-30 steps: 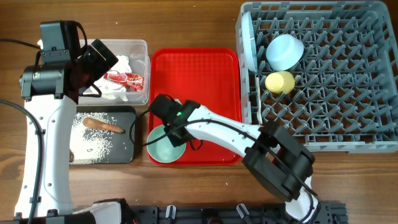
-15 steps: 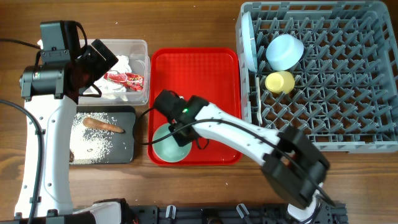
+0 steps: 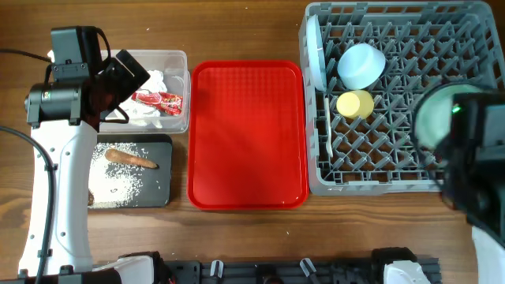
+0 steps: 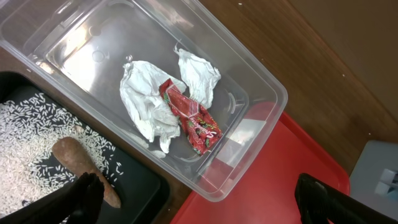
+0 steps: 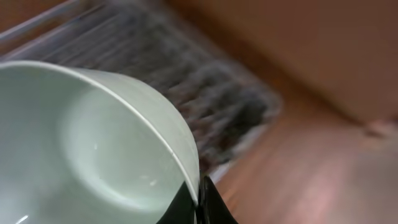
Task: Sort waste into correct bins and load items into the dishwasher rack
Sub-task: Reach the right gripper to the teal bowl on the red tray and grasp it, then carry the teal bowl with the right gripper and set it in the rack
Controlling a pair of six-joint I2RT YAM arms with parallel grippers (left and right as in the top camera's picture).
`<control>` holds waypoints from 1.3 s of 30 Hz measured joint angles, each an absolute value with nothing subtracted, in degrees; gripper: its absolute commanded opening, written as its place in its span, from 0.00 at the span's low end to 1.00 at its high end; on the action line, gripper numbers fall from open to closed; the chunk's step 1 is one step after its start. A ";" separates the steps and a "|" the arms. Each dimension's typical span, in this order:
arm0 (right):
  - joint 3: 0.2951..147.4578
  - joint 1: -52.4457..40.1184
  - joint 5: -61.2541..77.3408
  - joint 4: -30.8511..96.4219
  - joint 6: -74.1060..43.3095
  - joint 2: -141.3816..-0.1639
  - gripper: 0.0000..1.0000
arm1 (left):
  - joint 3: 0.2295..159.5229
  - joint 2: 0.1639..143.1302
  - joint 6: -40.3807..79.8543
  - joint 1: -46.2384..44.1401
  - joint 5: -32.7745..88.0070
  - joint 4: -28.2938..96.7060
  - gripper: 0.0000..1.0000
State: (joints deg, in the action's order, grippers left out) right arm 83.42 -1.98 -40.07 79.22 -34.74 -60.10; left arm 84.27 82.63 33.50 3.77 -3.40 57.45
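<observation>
Brown wooden worktop carried everything seen from overhead. At its right end stood the grey dishwasher rack (image 3: 371, 183). A pale blue plate (image 3: 315, 55) stood on edge against the rack's left wall, a pale blue bowl (image 3: 361, 65) lay mouth-down just beside it, and a small yellow cup (image 3: 354, 103) sat right below that bowl. The flat red tray (image 3: 247, 134) lay between the rack and the two bins.

The clear tub (image 4: 249, 62) held the crumpled white napkins (image 4: 146, 102), with the red wrapper (image 4: 189, 117) lying across them. Touching the tub's near side was the black tray (image 3: 154, 189). It held the brown sausage scrap (image 3: 130, 158) and a scatter of white rice grains (image 3: 118, 180).

The left arm (image 3: 59, 102) hung over the tub. Its jaws were spread wide and held nothing, with both dark fingers high above the tub.

The right arm (image 3: 477, 150) showed as a dark blur at the right edge of the overhead view, above the rack's right side. The mint-green bowl (image 5: 93, 149) was with it, raised over the rack and tilted. In the wrist view the right jaws were pinching the bowl's rim, dark fingertips (image 5: 208, 205) closed on either side of the thin wall. The rack behind the bowl was smeared by motion blur, so I could not tell which row of pegs lay under it.
</observation>
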 measured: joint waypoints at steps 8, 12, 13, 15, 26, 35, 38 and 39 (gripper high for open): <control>83.66 16.82 -54.50 75.05 -34.37 -84.66 0.04 | 84.27 82.63 33.50 3.77 -3.40 57.41 1.00; 83.68 17.74 -53.65 76.71 -33.12 -96.66 0.04 | 84.27 82.63 33.50 3.77 -3.40 57.43 1.00; 83.68 17.74 -52.80 76.71 -33.10 -99.22 0.04 | 84.27 82.63 33.50 3.77 -3.40 57.43 1.00; 83.68 17.74 -52.71 76.95 -32.95 -103.00 0.05 | 84.27 82.63 33.50 3.77 -3.40 57.43 1.00; 84.27 10.72 -49.63 68.60 -23.62 -104.05 0.13 | 84.27 82.63 33.50 3.77 -3.40 57.43 1.00; 84.25 -2.79 -45.10 71.72 -21.30 -105.23 0.09 | 84.27 82.63 33.50 3.77 -3.40 57.43 1.00; 84.27 -4.10 -41.82 73.06 -21.28 -105.21 0.19 | 84.27 82.63 33.50 3.77 -3.40 57.43 1.00; 84.27 -4.10 -39.64 73.38 -21.19 -104.51 0.41 | 84.27 82.63 33.50 3.77 -3.40 57.43 1.00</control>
